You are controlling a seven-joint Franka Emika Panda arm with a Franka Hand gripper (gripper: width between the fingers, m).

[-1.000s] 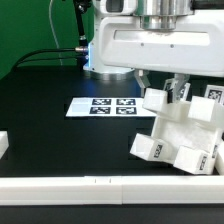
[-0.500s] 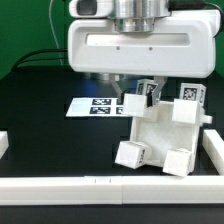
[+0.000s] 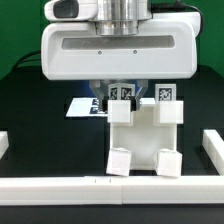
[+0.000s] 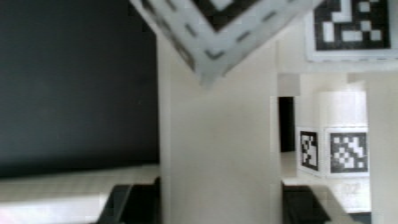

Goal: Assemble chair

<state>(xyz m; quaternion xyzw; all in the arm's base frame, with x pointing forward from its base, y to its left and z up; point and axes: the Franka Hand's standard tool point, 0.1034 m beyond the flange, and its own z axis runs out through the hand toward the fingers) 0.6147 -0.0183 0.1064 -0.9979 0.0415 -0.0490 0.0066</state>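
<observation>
The partly built chair [image 3: 140, 135] is a glossy white slab with two square feet at its lower end and tagged posts at its top. It stands in the middle of the black table in the exterior view. My gripper [image 3: 122, 97] hangs right above it, its fingers showing under the big white wrist housing. In the wrist view a white bar of the chair [image 4: 217, 130] fills the gap between my dark fingers [image 4: 135, 205], which press on both its sides. The gripper [image 4: 217, 208] is shut on that bar. Tagged chair parts [image 4: 342, 150] show beside it.
The marker board [image 3: 82, 106] lies flat behind the chair, toward the exterior view's left, partly covered by the arm. A long white border rail [image 3: 60, 186] runs along the front edge. Shorter rails stand at the exterior view's right [image 3: 214, 150] and left [image 3: 4, 145].
The arm has carried the chair toward the exterior view's left, from the right rail to the middle. The chair has turned from a tilted pose to square and upright.
</observation>
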